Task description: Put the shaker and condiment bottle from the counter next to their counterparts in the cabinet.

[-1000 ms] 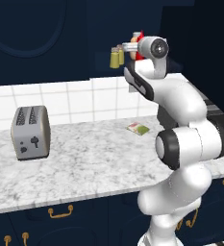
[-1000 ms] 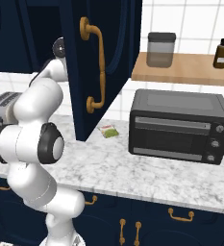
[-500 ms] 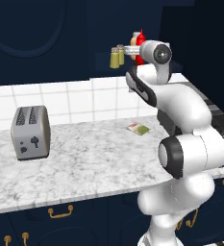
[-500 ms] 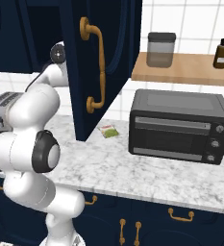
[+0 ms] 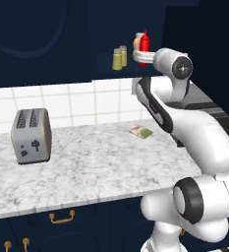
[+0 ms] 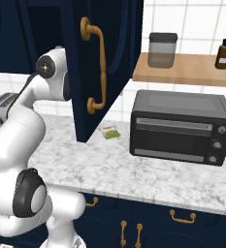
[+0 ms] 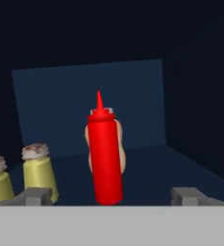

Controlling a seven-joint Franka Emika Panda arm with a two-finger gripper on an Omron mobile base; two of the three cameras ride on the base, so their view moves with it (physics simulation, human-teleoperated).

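One condiment bottle stands upright between the spread-wide gripper fingertips (untouched), shakers beside.

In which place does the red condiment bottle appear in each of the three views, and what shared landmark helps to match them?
Left base view: red condiment bottle top centre, on the cabinet shelf, right of two shakers.
Right base view: hidden behind the open cabinet door.
Hand view: centre, upright, between the fingertips.
Shared landmark: the shakers, left of the bottle in both.
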